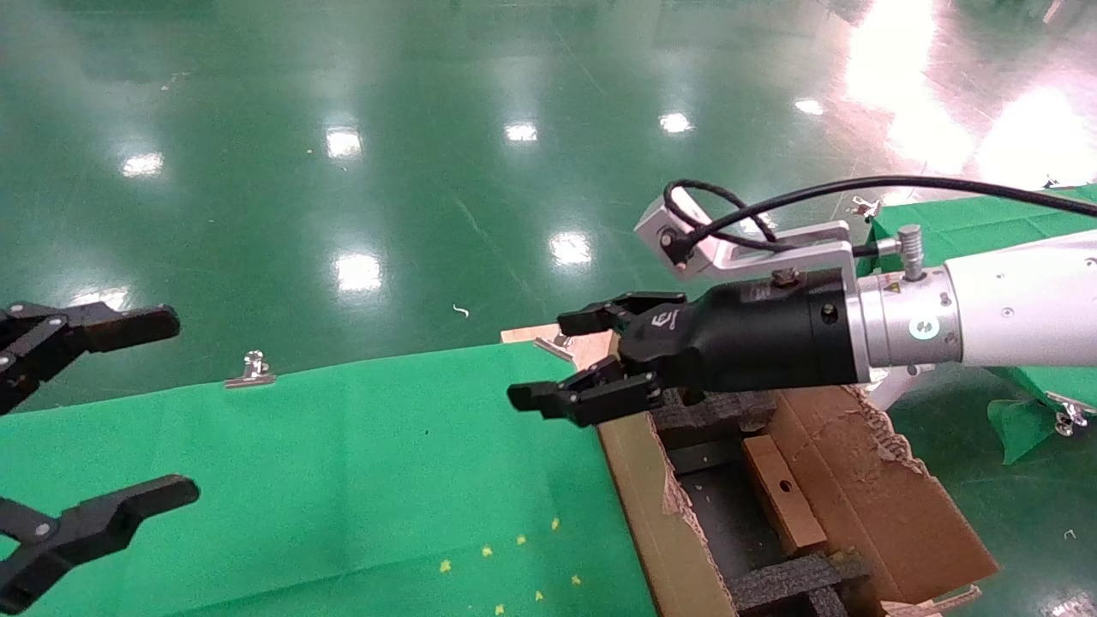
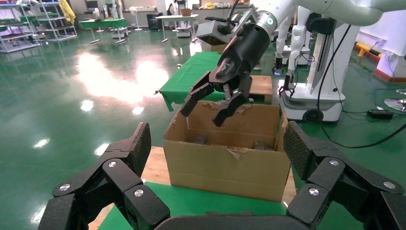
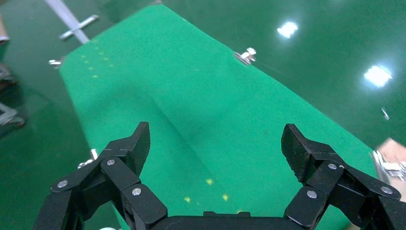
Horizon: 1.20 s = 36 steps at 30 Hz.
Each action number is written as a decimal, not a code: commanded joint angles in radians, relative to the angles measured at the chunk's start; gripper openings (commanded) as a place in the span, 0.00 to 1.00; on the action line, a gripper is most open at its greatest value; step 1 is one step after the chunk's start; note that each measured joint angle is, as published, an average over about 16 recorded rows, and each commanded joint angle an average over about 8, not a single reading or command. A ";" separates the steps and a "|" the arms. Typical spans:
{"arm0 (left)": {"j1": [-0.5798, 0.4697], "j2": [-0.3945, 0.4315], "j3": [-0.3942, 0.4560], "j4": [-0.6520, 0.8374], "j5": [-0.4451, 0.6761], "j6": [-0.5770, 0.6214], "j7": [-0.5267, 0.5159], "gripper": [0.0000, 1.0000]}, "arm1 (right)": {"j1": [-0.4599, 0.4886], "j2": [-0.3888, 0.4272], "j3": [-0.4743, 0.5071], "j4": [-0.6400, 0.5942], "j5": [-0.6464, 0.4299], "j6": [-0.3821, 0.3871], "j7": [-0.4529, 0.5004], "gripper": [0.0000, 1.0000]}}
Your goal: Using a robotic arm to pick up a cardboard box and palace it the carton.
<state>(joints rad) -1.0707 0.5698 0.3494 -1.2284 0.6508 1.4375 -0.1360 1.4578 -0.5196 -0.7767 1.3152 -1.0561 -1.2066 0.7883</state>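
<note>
The cardboard box [image 1: 776, 493], small, brown and with a round hole, lies inside the carton [image 1: 634, 488] between black foam inserts. The white robotic arm [image 1: 986, 300] reaches in from the right. Its black two-finger gripper [image 1: 561, 360] hangs open and empty over the carton's far end, above and apart from the box. In the left wrist view the carton [image 2: 225, 165] shows its long side, with the robotic arm's gripper [image 2: 210, 108] spread above its torn rim. My left gripper [image 1: 184, 407] is open at the table's left side. My right gripper [image 3: 215, 139] is open over bare green cloth.
The green cloth table [image 1: 343, 463] carries small yellow marks [image 1: 514, 548] and a metal clip [image 1: 250, 370] on its far edge. A wooden board [image 1: 591, 343] lies under the carton. A second green table [image 1: 968, 223] stands behind the arm. The white robot base [image 2: 316, 72] is beyond the carton.
</note>
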 commanded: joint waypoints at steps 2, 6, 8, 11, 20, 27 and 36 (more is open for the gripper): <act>0.000 0.000 0.000 0.000 0.000 0.000 0.000 1.00 | -0.035 -0.008 0.045 -0.003 0.029 -0.026 -0.054 1.00; 0.000 0.000 0.000 0.000 0.000 0.000 0.000 1.00 | -0.080 -0.019 0.104 -0.007 0.068 -0.061 -0.126 1.00; 0.000 0.000 0.000 0.000 0.000 0.000 0.000 1.00 | -0.104 -0.025 0.134 -0.008 0.088 -0.078 -0.162 1.00; 0.000 0.000 0.000 0.000 0.000 0.000 0.000 1.00 | -0.138 -0.033 0.179 -0.011 0.117 -0.104 -0.216 1.00; 0.000 0.000 0.000 0.000 0.000 0.000 0.000 1.00 | -0.241 -0.058 0.313 -0.020 0.205 -0.182 -0.378 1.00; 0.000 0.000 0.000 0.000 0.000 0.000 0.000 1.00 | -0.321 -0.077 0.417 -0.026 0.273 -0.242 -0.504 1.00; 0.000 0.000 0.000 0.000 0.000 0.000 0.000 1.00 | -0.393 -0.094 0.510 -0.032 0.334 -0.296 -0.615 1.00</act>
